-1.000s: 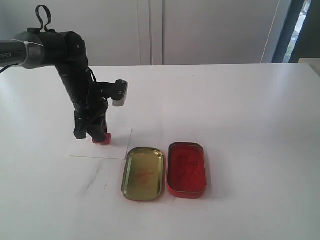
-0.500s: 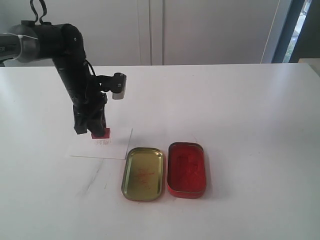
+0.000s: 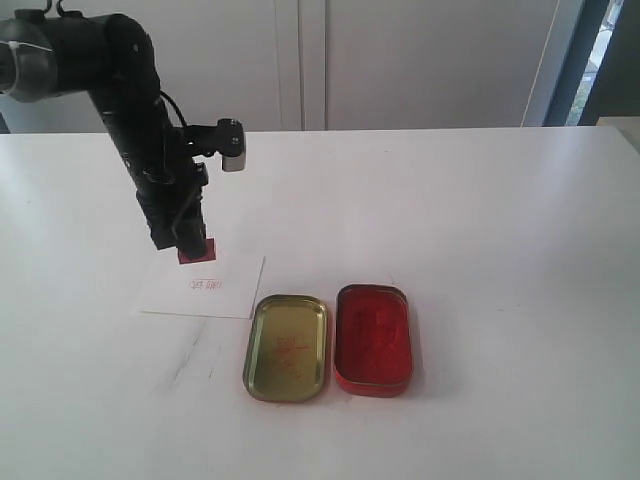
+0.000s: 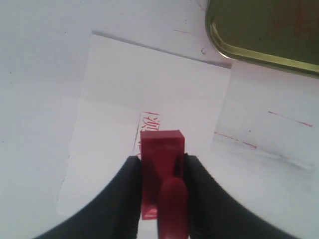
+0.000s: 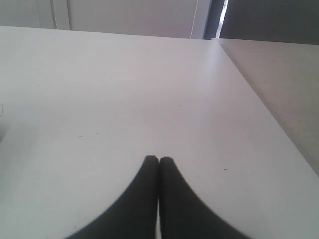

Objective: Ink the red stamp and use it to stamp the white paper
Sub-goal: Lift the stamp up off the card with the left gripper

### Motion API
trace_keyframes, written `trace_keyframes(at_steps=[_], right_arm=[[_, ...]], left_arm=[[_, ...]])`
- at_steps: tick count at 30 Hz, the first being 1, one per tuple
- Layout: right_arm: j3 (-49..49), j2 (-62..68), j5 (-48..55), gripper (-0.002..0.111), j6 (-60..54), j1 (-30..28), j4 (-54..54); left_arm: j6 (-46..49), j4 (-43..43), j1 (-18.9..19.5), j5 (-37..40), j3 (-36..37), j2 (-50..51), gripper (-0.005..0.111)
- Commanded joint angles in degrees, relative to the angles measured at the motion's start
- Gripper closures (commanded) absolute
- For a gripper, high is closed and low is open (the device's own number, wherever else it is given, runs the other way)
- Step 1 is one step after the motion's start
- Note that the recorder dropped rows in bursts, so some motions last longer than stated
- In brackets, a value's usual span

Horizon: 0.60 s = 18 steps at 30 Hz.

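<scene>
The left claw (image 4: 162, 167) clamps the red stamp (image 3: 197, 249) by its sides, at 12 o'clock from the imprint (image 3: 205, 285) on the flimsy white paper (image 3: 235, 298). The stamp seems rigid and light. The right claw (image 5: 158, 164) is closed and empty.

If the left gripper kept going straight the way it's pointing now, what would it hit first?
Probably the white paper: the left gripper points down at it, and the red stamp it holds would touch first, near the red imprint. The gap is unclear.
</scene>
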Motion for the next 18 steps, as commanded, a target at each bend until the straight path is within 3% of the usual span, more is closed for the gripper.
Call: trace_keyframes(at_steps=[1,18], right_arm=[[0.32,-0.36,-0.81,0.108,0.01,-0.18,-0.47],[0.32,-0.36,-0.81,0.108,0.01,-0.18,-0.47]], left_arm=[[-5.66,-0.56,-0.26,2.32,0.28,-1.45,0.107],[-18.02,-4.22,-0.26,7.73,0.28,-4.17,0.107]])
